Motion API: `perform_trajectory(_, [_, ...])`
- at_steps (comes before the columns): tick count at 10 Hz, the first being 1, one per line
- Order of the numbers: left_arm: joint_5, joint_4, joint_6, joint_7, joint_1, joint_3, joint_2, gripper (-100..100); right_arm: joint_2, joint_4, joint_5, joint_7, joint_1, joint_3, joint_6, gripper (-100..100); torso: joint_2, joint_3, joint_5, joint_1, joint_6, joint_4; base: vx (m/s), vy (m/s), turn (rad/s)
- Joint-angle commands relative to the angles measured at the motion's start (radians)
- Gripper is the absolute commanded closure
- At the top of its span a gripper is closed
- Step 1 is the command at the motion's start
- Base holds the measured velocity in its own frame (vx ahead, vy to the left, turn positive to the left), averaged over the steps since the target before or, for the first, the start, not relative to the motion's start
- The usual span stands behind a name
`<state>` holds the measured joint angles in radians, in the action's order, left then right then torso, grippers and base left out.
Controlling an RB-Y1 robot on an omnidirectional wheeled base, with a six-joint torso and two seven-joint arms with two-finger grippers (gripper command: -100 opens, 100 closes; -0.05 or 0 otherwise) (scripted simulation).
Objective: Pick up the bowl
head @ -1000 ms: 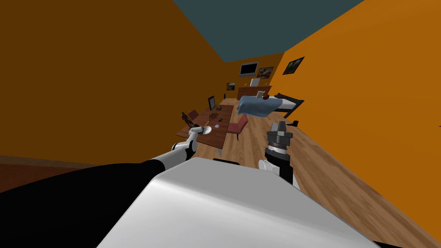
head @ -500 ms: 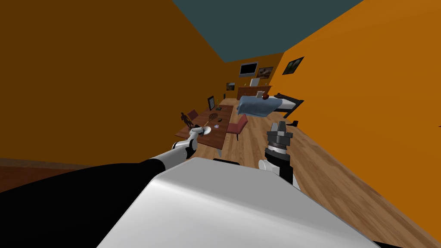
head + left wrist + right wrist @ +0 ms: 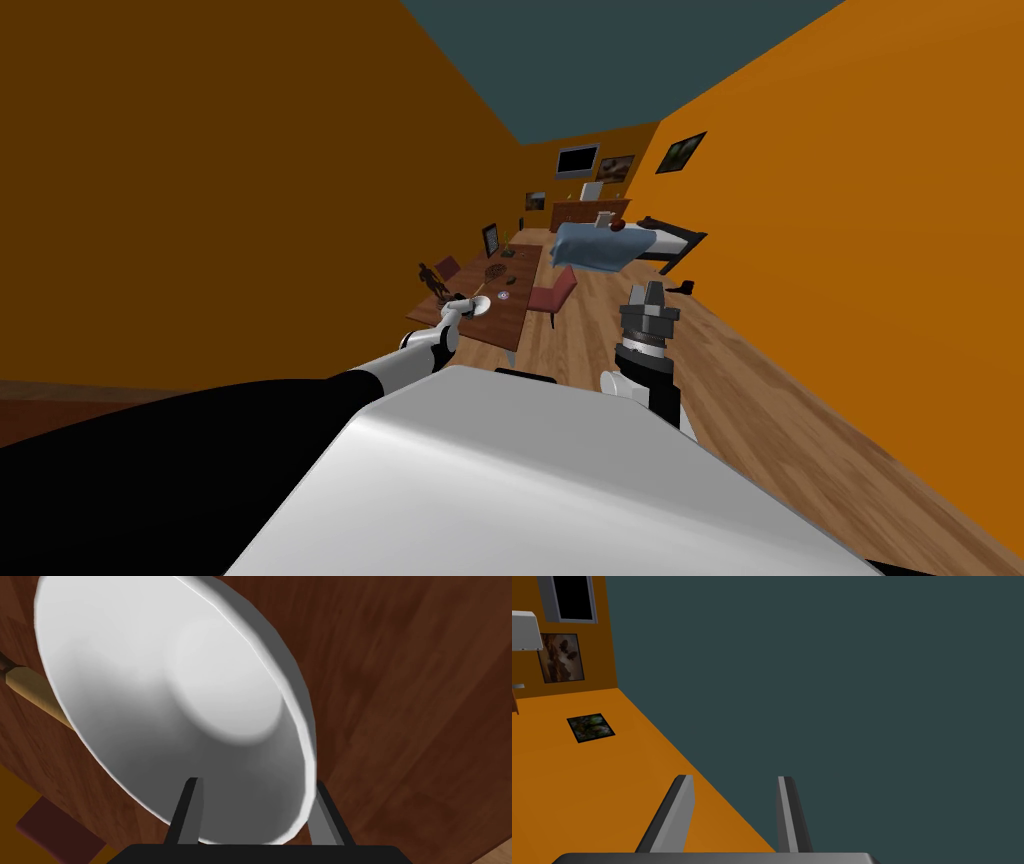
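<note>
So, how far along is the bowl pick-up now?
Done: the left gripper is at the white bowl on the brown table. In hand: its open fingers straddle the rim, one inside, one outside. Left: closing and lifting.

Flat, even light is rendered across a sharply drawn room.
The left wall (image 3: 250, 180) is shown darker than the right wall (image 3: 880, 250); the bowl (image 3: 165, 701) is softly shaded inside; straight edges are splayed by the wide lens.
</note>
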<state>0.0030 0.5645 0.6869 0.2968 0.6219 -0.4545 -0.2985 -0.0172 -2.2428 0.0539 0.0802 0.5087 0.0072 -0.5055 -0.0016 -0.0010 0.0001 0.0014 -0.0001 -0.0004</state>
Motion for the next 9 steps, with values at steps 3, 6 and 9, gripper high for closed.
perform_trajectory(3, [-0.001, 0.000, 0.000, 0.001, 0.000, 0.001, 0.000, 100, 0.000, 0.000, 0.000, 0.000, 0.000, 0.000, 0.000, 0, 0.001, 0.001, 0.000, 0.000, -0.001, 0.000, 0.002, 0.001, -0.005])
perform_trajectory(6, [-0.002, 0.016, 0.030, 0.009, 0.013, -0.010, -0.006, 100, 0.000, 0.000, 0.000, 0.000, 0.000, 0.000, 0.000, 0, 0.002, 0.002, 0.000, -0.001, -0.001, 0.001, -0.012, -0.011, 0.005])
perform_trajectory(9, [-0.004, 0.017, 0.034, 0.009, 0.016, -0.011, -0.006, 0, 0.000, 0.000, 0.000, 0.000, 0.000, 0.000, 0.000, 0, 0.006, 0.005, -0.001, -0.002, -0.001, 0.003, -0.035, -0.021, 0.005])
